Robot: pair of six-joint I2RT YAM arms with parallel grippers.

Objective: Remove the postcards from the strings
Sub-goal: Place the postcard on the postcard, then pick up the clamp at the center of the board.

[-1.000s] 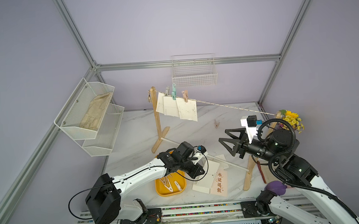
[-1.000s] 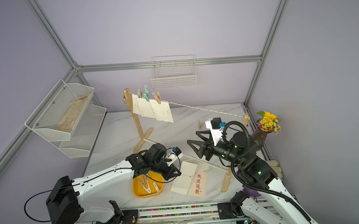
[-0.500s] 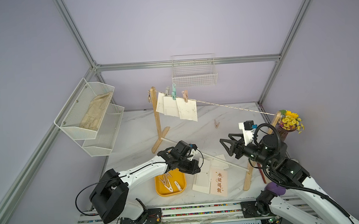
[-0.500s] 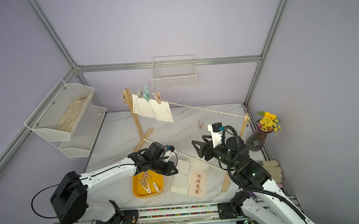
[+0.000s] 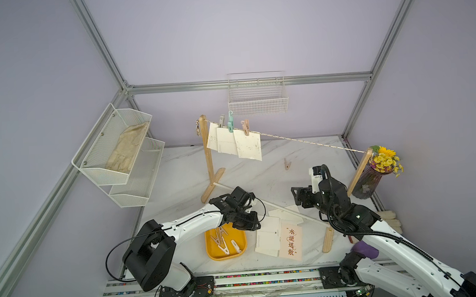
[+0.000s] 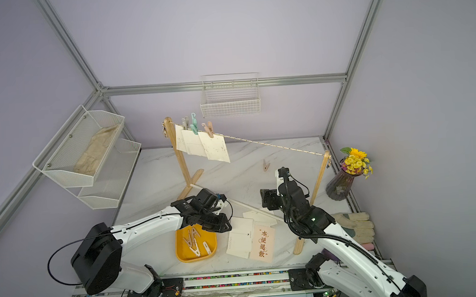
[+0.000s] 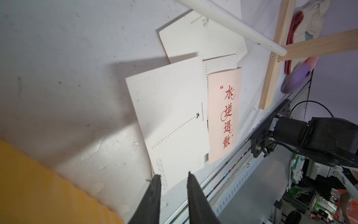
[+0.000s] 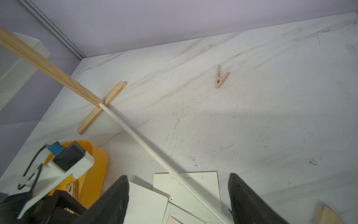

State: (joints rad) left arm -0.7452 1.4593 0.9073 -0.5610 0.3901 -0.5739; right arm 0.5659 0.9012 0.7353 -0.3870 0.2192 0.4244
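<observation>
Your left gripper (image 7: 172, 176) hovers, jaws slightly parted and empty, over the loose postcards (image 5: 267, 235) beside the yellow tray (image 5: 227, 258), your right gripper (image 8: 178, 180) is spread wide and empty, and three pegged postcards (image 5: 248, 144) hang on the string (image 5: 310, 142).

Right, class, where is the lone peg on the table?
In both top views the peg lies alone on the table behind the white rod, right of centre.

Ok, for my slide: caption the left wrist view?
Left end effector, open, by loose postcards piled beside the yellow tray.
</observation>
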